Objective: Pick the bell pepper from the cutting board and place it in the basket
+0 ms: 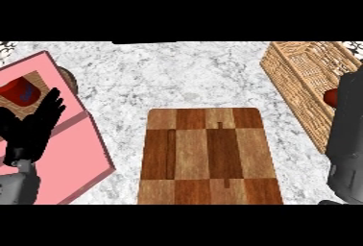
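Head view, bare cutting board point(209, 156) on worktop point(163, 77), basket point(305, 72) at 2 o'clock, red object, possibly the bell pepper point(330, 97), inside, right hand hidden, fingers' state cannot be told, left hand point(32, 127) at 9 o'clock, fingers apart.

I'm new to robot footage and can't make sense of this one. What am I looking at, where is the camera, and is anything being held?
The camera sits where the robot's head would be and looks steeply down at a marble counter. The robot's arms come in from the lower edge. At the left is its left hand, black, fingers straight and up, simply resting over a pink mat; it holds nothing. At the right only a grey forearm shows, reaching up over a wicker basket; the right hand itself cannot be seen. A bit of something red peeks out beside the forearm at the basket, likely the bell pepper, though whether it is being held is hidden. In the middle lies a wooden cutting board with nothing on it. At the far left another red object lies on the mat.
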Robot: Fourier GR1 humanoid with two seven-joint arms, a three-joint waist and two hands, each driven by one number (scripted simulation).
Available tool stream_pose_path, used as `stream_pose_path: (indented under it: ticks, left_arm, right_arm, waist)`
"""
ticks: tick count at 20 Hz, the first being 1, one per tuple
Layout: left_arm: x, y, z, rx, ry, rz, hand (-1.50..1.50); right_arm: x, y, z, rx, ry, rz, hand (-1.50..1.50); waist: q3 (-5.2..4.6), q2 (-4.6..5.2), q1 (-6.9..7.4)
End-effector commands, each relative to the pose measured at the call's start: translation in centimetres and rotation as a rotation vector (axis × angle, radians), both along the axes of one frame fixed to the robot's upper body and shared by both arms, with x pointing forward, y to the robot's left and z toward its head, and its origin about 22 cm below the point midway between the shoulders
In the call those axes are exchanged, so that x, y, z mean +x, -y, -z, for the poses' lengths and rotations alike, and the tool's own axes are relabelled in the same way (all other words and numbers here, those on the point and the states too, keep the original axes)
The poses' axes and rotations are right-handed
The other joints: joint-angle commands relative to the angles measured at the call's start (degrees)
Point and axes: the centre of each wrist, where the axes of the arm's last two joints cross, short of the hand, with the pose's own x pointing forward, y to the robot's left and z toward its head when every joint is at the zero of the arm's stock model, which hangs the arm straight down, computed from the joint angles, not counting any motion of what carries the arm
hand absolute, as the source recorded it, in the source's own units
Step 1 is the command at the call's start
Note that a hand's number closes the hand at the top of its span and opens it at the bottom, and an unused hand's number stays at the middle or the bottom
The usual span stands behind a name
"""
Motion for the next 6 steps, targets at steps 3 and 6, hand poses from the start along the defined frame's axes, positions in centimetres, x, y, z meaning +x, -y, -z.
stream_pose_path:
  ticks: [3, 6]
  left_arm:
    - [-0.5, -0.7, -0.1, -0.002, -0.018, -0.014, 0.0]
    - [-0.1, -0.8, 0.3, 0.006, -0.03, -0.015, 0.0]
  right_arm:
    - [-5.6, -1.7, 1.7, 0.149, -0.002, -0.077, -1.5]
    - [-8.3, -2.2, 2.0, 0.139, -0.04, -0.113, -1.5]
  waist:
    - [0.01, -0.57, -1.38]
    - [-0.07, -0.26, -1.65]
